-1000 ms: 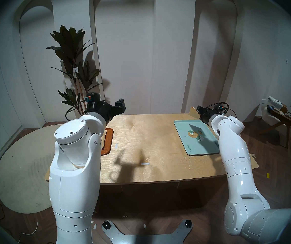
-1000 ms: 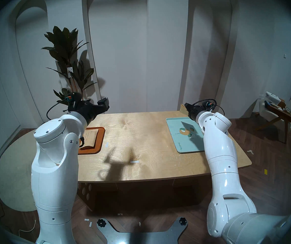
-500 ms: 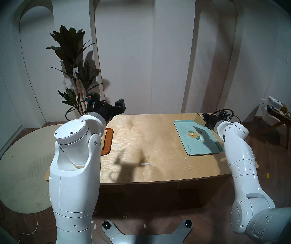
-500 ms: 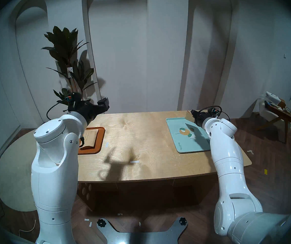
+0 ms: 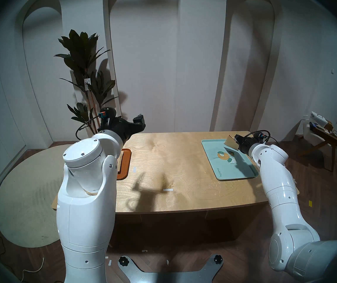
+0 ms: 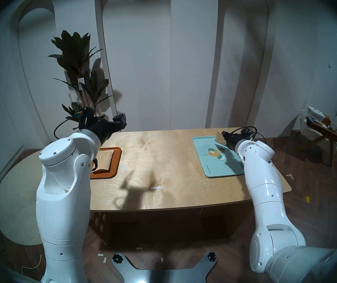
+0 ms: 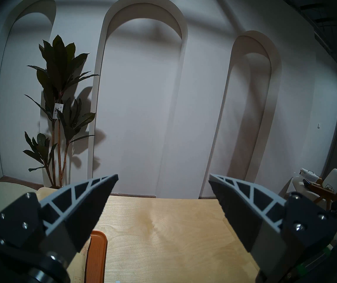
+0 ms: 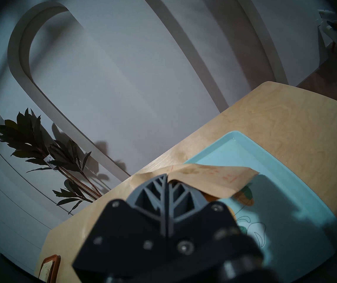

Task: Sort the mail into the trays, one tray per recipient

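Right wrist alone shows right claw (image 8: 166, 179) clamped on envelope (image 8: 210, 178), seemingly above turquoise tray (image 8: 286, 174).

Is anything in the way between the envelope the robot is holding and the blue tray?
Nothing visible. The right gripper holds the envelope over the far end of the blue tray, and the tray floor under it shows only its printed picture.

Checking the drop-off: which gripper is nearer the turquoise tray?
Right. The right gripper hangs over the turquoise tray's far corner holding an envelope; the left gripper is across the table.
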Available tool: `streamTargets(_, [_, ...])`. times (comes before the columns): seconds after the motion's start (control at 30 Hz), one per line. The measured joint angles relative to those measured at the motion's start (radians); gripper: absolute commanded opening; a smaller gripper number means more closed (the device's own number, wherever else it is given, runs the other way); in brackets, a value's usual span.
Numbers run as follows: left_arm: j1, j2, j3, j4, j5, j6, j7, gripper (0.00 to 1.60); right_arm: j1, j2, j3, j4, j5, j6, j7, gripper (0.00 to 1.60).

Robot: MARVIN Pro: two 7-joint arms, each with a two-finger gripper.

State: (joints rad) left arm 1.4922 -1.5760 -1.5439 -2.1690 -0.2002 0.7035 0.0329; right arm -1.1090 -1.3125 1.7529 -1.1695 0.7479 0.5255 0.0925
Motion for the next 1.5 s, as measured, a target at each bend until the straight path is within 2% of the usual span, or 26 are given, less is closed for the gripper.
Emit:
streamTargets(0.3, [0.000, 0.002, 0.001, 0.000, -0.002, 0.000, 0.002, 1.60, -0.032, 0.008, -0.009, -0.002, -0.008, 0.014, 0.004, 0.00])
streamTargets(0.77, [0.000, 0.004, 0.002, 0.000, -0.005, -0.001, 0.005, 1.60, -0.097, 0.025, 0.012, -0.004, -0.011, 0.017, 0.012, 0.00])
streamTargets(0.8, [0.000, 0.004, 0.002, 0.000, -0.005, -0.001, 0.005, 1.60, -0.100, 0.026, 0.012, -0.004, -0.012, 0.017, 0.012, 0.10])
streamTargets(0.83, [0.000, 0.004, 0.002, 0.000, -0.006, -0.001, 0.005, 1.60, -0.104, 0.027, 0.011, -0.004, -0.014, 0.017, 0.013, 0.41])
streamTargets(0.9, [0.000, 0.005, 0.002, 0.000, -0.006, -0.001, 0.005, 1.60, -0.115, 0.029, 0.007, -0.008, -0.022, 0.017, 0.013, 1.15])
streamTargets(0.93, [0.000, 0.005, 0.002, 0.000, -0.006, -0.001, 0.006, 1.60, -0.120, 0.029, 0.005, -0.011, -0.025, 0.017, 0.013, 1.60])
streamTargets(1.17, [0.000, 0.006, 0.003, 0.000, -0.008, -0.001, 0.007, 1.60, -0.164, 0.029, -0.011, -0.070, -0.038, 0.025, 0.013, 1.60])
streamTargets(1.5, [0.000, 0.008, 0.003, 0.000, -0.011, -0.001, 0.008, 1.60, -0.258, 0.018, -0.052, -0.193, -0.026, 0.086, 0.057, 1.60])
